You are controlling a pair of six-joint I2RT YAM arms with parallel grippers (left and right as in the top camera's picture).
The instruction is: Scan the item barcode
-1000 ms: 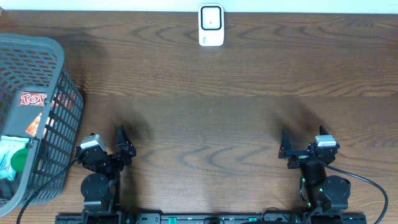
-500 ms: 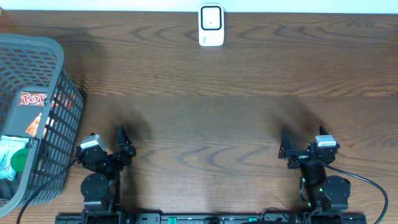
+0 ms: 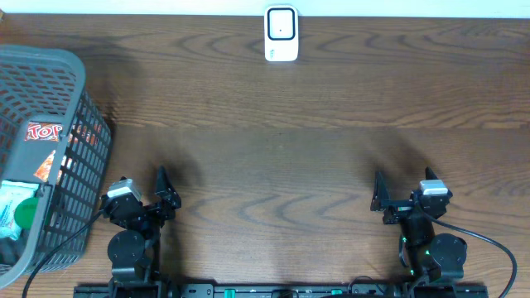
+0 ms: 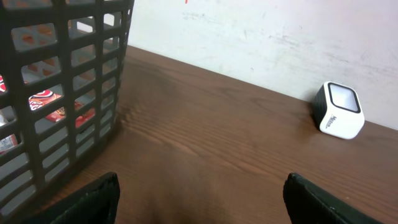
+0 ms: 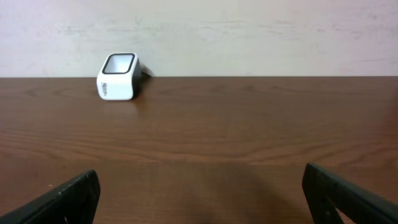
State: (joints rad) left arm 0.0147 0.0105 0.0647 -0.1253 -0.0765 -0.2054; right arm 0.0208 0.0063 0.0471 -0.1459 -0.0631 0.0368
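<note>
First step, I judge — my left gripper [image 3: 166,192] and right gripper [image 3: 379,199] sit open and empty at the table's [image 3: 273,157] near edge. The items [image 3: 43,131] lie in the basket [image 3: 86,157], left edge; next, lift one toward the far-edge scanner [image 3: 281,33].

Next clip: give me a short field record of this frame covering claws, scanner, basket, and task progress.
left claw: open, empty, at the near edge beside the basket
right claw: open, empty, at the near edge on the right
scanner: white, at the far edge of the table, centre
basket: dark mesh, far left, holds a red packet and a green-capped item
progress: nothing picked up, nothing presented to the scanner yet
</note>
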